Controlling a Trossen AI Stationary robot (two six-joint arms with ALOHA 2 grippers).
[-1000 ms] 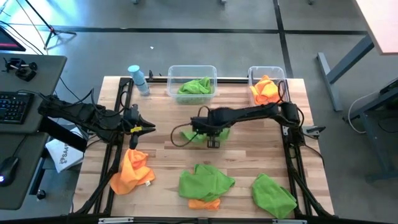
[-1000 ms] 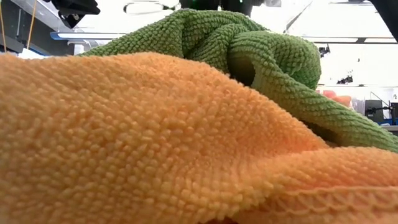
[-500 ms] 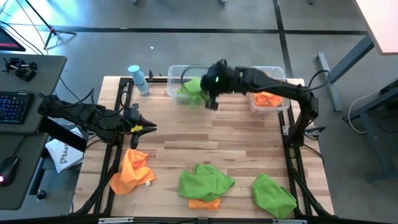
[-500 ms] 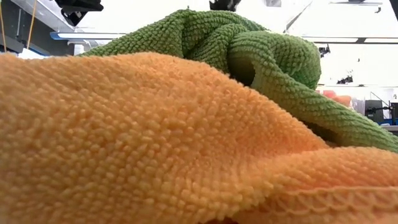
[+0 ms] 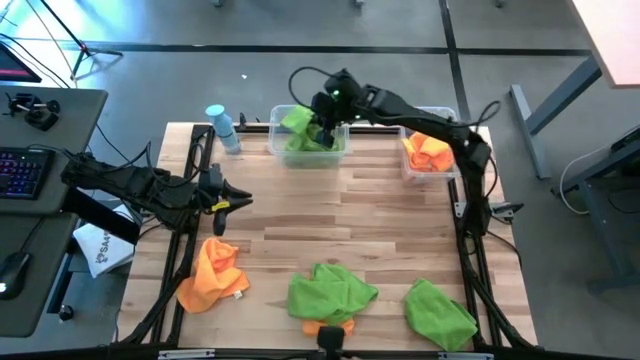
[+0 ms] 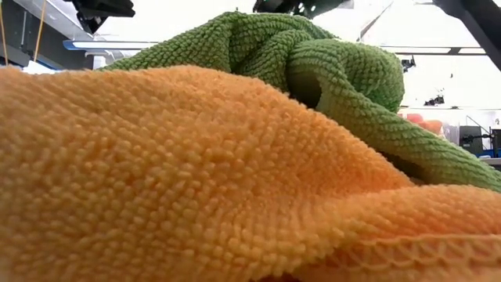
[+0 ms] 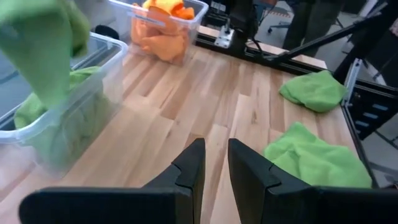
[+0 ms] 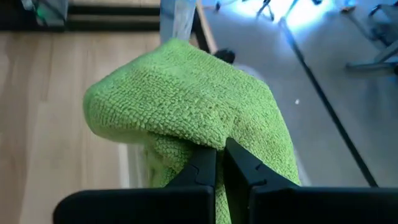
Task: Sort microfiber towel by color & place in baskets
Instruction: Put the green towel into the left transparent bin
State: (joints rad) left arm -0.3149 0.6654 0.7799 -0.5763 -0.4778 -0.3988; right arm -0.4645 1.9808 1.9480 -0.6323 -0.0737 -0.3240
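My right gripper (image 5: 321, 122) is shut on a green towel (image 5: 298, 120) over the wider clear basket (image 5: 276, 146) at the table's far edge. Another green towel (image 5: 312, 142) lies in that basket. The narrower basket (image 5: 408, 165) at the far right holds orange towels (image 5: 430, 150). Near the front edge lie an orange towel (image 5: 212, 275), a green towel (image 5: 330, 292) on top of an orange one (image 5: 322, 326), and another green towel (image 5: 440, 312). My left gripper (image 5: 241, 203) waits at the table's left, open, with nothing between its fingers (image 7: 190, 167). My right gripper pinches a bunched fold of the green towel (image 8: 208, 140) between its two fingers. The fingers slant downward, coming from the table's right. The towel is lifted clear of the table and bulges past the fingertips. Its loose part (image 7: 43, 50) hangs over the wider basket.
A light-blue bottle (image 5: 222, 128) stands at the far left beside the wider basket. Bare wood (image 5: 340, 215) lies in the table's middle. The low view is filled by an orange towel (image 6: 156, 172) and a green towel (image 6: 329, 70) close to the camera.
My right gripper has risen from the table's middle with the green towel and swung toward the far edge and to the left. The towel has been lifted clear of the wood and now hangs over the wider basket.
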